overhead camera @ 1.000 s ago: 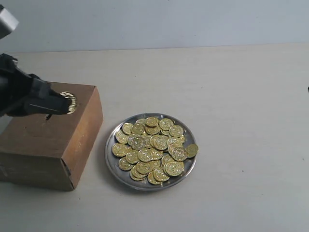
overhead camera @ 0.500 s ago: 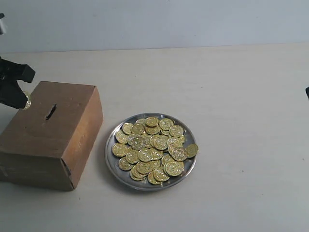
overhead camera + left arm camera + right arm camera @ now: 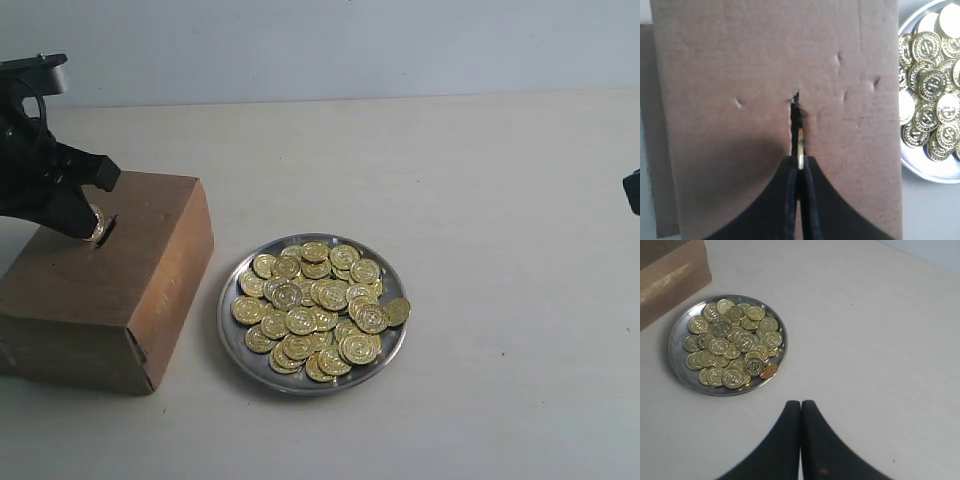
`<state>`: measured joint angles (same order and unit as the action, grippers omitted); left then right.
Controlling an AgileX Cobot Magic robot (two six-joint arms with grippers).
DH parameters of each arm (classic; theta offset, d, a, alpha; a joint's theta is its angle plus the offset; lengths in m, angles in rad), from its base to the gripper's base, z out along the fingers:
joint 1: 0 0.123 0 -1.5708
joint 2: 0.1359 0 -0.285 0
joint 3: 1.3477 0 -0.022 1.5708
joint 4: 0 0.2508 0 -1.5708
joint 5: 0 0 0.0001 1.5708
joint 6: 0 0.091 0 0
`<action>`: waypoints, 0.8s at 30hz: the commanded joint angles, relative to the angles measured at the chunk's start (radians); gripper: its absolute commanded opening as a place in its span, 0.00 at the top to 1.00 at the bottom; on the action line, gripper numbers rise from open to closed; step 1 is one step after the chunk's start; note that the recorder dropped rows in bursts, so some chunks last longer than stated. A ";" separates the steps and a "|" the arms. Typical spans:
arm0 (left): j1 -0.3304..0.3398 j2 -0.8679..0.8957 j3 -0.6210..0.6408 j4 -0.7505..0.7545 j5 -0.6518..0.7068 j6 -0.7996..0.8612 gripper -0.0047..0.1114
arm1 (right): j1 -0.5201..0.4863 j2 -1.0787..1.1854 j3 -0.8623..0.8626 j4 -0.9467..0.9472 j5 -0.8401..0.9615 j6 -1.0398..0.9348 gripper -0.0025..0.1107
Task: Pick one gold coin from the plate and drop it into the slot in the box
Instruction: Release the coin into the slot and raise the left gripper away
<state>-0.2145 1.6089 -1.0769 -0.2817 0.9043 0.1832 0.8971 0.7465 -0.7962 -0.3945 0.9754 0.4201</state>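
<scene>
My left gripper (image 3: 92,228) (image 3: 800,161) is shut on a gold coin (image 3: 801,150) held edge-on. The coin (image 3: 97,225) stands right over the dark slot (image 3: 794,111) in the top of the brown box (image 3: 110,275) (image 3: 740,70), its lower edge at the slit. The silver plate (image 3: 228,330) (image 3: 677,371) lies to the right of the box, heaped with several gold coins (image 3: 318,308) (image 3: 732,342). My right gripper (image 3: 801,405) is shut with nothing in it, above bare table beside the plate; only a dark bit of that arm (image 3: 632,190) shows at the exterior view's right edge.
The box's corner (image 3: 675,275) shows in the right wrist view. The plate's rim (image 3: 920,172) lies just off the box's edge in the left wrist view. Pale tabletop (image 3: 500,200) stretches right of the plate.
The left gripper swung with the coin from over the box top out past its left edge, then back right and down to the slot. The right arm's tip rose slightly at the right edge.
</scene>
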 commanded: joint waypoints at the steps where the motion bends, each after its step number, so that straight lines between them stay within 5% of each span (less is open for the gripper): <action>1: -0.007 0.003 -0.008 -0.005 -0.039 -0.006 0.96 | -0.005 -0.003 0.004 0.000 -0.017 0.003 0.98; 24: -0.007 0.007 -0.008 -0.007 -0.024 0.024 0.96 | -0.005 -0.003 0.004 0.003 -0.020 0.003 0.98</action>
<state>-0.2145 1.6110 -1.0769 -0.2817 0.8783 0.1949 0.8971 0.7465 -0.7962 -0.3907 0.9731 0.4201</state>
